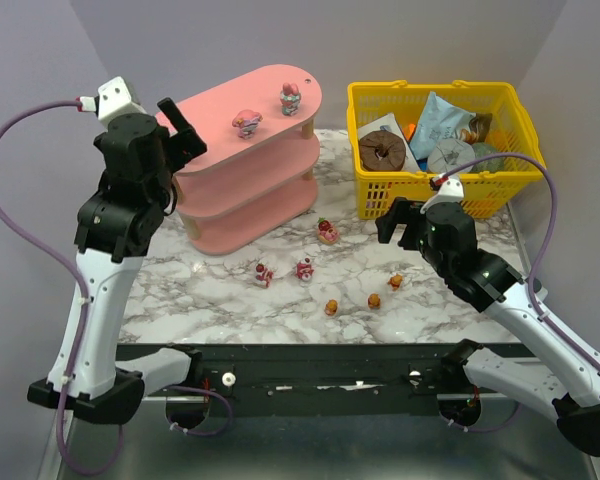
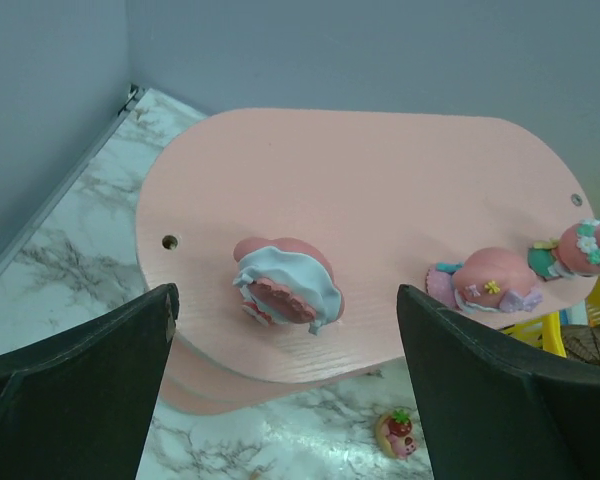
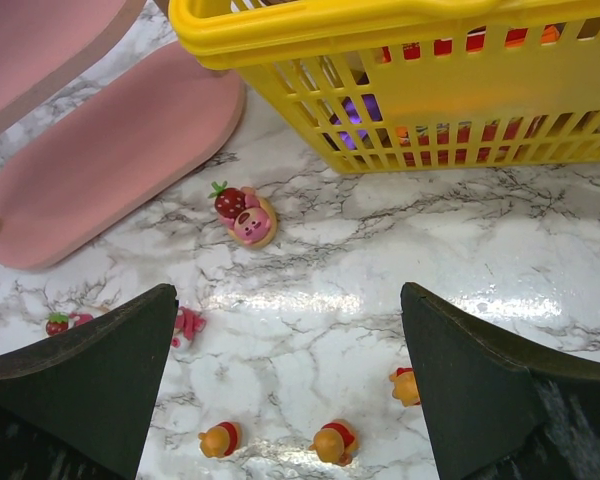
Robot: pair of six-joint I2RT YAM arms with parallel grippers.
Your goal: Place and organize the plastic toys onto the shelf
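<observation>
The pink three-tier shelf (image 1: 245, 165) stands at the back left. Three pink toys stand on its top board (image 1: 247, 122) (image 1: 291, 96). In the left wrist view the nearest toy (image 2: 285, 283) sits just beyond my open, empty left gripper (image 2: 285, 400), which hovers at the board's left end (image 1: 180, 125). Three pink-red toys (image 1: 327, 232) (image 1: 305, 268) (image 1: 264, 274) and three orange-brown ones (image 1: 332, 307) (image 1: 375, 301) (image 1: 395, 281) lie on the marble. My right gripper (image 1: 400, 222) is open and empty above them (image 3: 280, 400).
A yellow mesh basket (image 1: 500, 100) with packets and a brown ring stands at the back right, close behind my right gripper; its wall fills the top of the right wrist view (image 3: 380, 30). The shelf's bottom board (image 3: 100, 170) reaches toward the strawberry toy (image 3: 245, 215).
</observation>
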